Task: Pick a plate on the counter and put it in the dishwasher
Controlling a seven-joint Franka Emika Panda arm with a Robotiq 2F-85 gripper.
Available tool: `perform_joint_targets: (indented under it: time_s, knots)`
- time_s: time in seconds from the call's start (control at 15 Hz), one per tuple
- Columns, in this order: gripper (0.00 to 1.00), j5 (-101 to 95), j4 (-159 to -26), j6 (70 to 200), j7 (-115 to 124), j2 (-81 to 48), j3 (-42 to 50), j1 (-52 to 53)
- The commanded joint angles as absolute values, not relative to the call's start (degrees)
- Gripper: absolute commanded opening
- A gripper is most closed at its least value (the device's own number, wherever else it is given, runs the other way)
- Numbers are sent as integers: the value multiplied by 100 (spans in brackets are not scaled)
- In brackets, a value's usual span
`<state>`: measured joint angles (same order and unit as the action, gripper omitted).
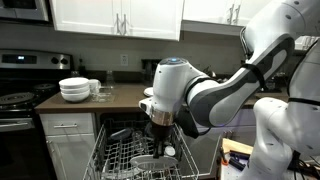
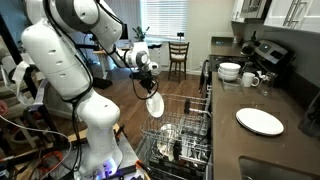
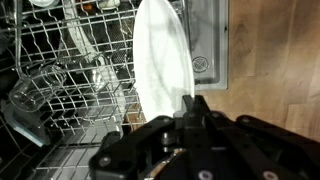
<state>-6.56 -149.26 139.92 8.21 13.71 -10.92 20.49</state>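
My gripper (image 3: pixel 192 103) is shut on the rim of a white plate (image 3: pixel 160 55), which hangs on edge, pointing down at the dishwasher's grey wire rack (image 3: pixel 70 80). In an exterior view the plate (image 2: pixel 154 104) hangs below the gripper (image 2: pixel 150 88), just above the near end of the pulled-out rack (image 2: pixel 185 135). From the opposite side, the gripper (image 1: pixel 158 130) sits low over the rack (image 1: pixel 135 155). A second white plate (image 2: pixel 260 121) lies flat on the dark counter (image 2: pixel 285 150).
A stack of white bowls (image 2: pixel 229 71) and mugs (image 2: pixel 250 79) stand on the counter near the stove (image 2: pixel 265 50). Dishes stand in the rack (image 2: pixel 175 148). The open dishwasher door (image 3: pixel 205 45) lies over the wood floor. My robot base (image 2: pixel 95 120) stands beside the rack.
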Motion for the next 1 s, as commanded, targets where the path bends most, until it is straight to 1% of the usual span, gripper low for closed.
perform_joint_targets:
  time_s: [0.0, 0.33, 0.4, 0.47, 0.93]
  knots:
    - [2, -143, -14943, 14260, -73, 1483, -1146, 2028]
    - [2, 427, -15001, 14544, -877, 1442, -1082, 2088]
    - [2, 182, -14930, 14304, -476, 1376, -1223, 1948]
    - [4, 210, -14931, 14312, -509, 1368, -1224, 1945]
    - [4, 208, -14934, 14307, -507, 1318, -1238, 1938]
